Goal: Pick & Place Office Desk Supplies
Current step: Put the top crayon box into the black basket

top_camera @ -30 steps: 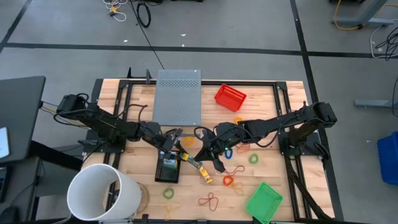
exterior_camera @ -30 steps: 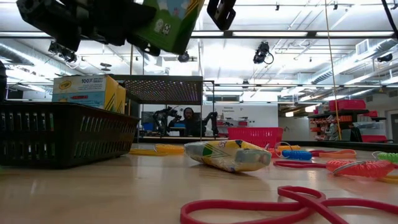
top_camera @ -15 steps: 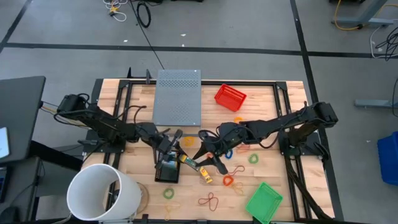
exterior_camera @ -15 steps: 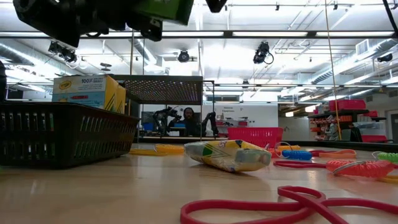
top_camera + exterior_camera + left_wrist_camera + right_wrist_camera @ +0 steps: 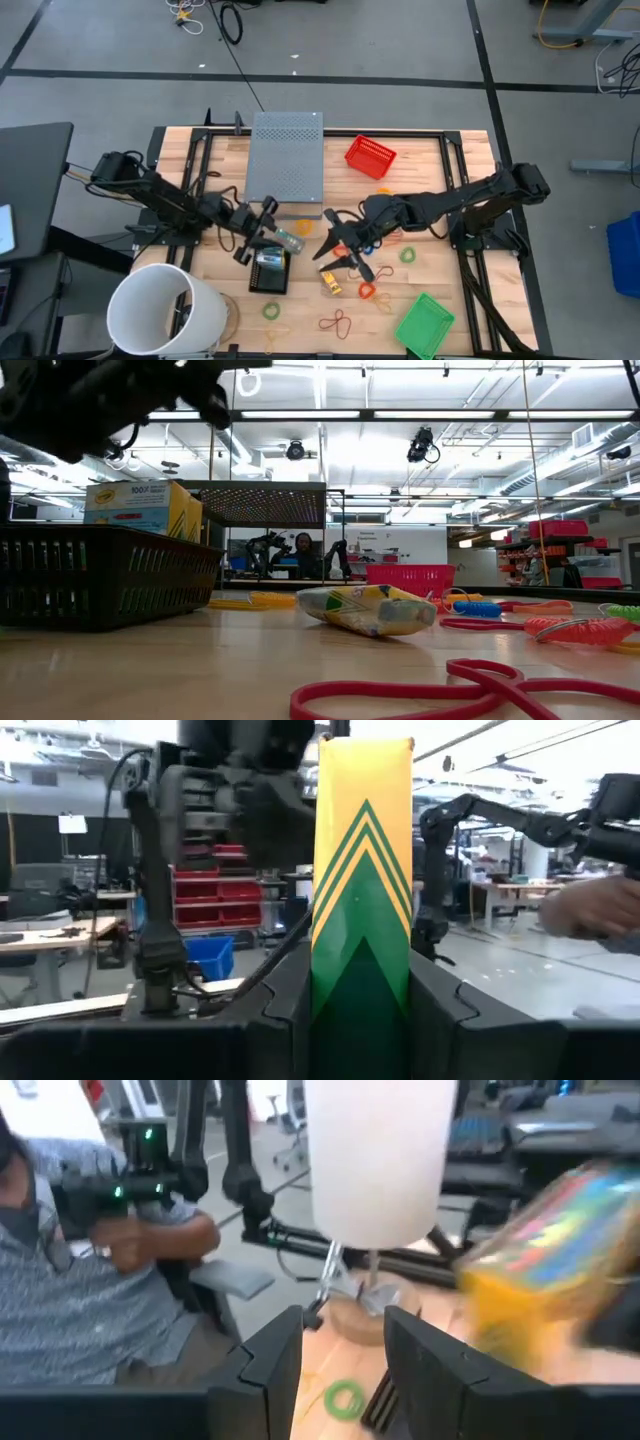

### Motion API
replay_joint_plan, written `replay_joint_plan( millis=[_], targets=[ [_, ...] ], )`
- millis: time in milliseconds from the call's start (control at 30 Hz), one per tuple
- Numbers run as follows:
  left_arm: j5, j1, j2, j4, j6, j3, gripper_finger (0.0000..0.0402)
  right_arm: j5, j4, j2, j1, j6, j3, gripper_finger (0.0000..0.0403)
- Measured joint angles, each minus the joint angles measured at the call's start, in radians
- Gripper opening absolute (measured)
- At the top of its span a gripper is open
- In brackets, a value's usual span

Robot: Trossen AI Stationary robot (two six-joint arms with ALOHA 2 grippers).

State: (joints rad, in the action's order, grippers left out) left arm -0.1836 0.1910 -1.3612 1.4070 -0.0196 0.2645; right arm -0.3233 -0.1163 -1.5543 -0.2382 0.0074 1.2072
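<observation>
light: bright, even, from ceiling strip lamps (image 5: 330, 415) | shadows: faint and short beside the white bucket (image 5: 160, 310) | glare: washed-out white around the lamps in the low view | blur: crayon box (image 5: 560, 1255) smeared in the right wrist view; red rubber band (image 5: 420, 695) soft close to the low camera | focus: room beyond the bucket soft

"100X" printed on yellow-blue box (image 5: 140, 507) in black basket (image 5: 110, 575).
</observation>
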Motion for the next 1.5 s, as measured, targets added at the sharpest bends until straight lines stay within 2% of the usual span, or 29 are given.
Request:
replay_joint_plan(
  millis=[300, 467, 567, 733, 800, 933, 1067, 1233, 1500],
  targets=[
    [0.059, 0.014, 0.002, 0.101, -0.040, -0.144, 0.0108, 0.005, 0.014, -0.002, -0.007, 0.007, 0.000, 0.0151],
    [0.102, 0.057, 0.002, 0.148, -0.066, -0.211, 0.0108, 0.011, 0.033, -0.002, -0.007, 0.039, 0.000, 0.0151],
    [0.131, 0.099, 0.002, 0.149, -0.070, -0.244, 0.0108, 0.092, 0.108, -0.001, -0.019, 0.033, 0.000, 0.0151],
    [0.204, 0.181, 0.002, 0.115, -0.074, -0.257, 0.0108, 0.343, 0.212, -0.040, -0.059, -0.047, -0.003, 0.0151],
    [0.249, 0.216, 0.002, 0.100, -0.069, -0.257, 0.0108, 0.395, 0.181, -0.071, -0.070, -0.058, -0.003, 0.0152],
    [0.357, 0.255, 0.001, 0.073, -0.043, -0.257, 0.0108, 0.430, 0.098, -0.140, -0.067, -0.028, -0.003, 0.0170],
    [0.395, 0.269, 0.002, 0.057, -0.024, -0.257, 0.0108, 0.474, 0.005, -0.184, -0.053, -0.011, -0.004, 0.0204],
    [0.425, 0.289, 0.001, 0.058, -0.022, -0.258, 0.0108, 0.472, -0.065, -0.196, -0.035, 0.020, -0.003, 0.0235],
    [0.450, 0.287, 0.001, 0.046, -0.021, -0.258, 0.0108, 0.420, -0.185, -0.249, -0.026, 0.047, -0.003, 0.0240]
  ],
)
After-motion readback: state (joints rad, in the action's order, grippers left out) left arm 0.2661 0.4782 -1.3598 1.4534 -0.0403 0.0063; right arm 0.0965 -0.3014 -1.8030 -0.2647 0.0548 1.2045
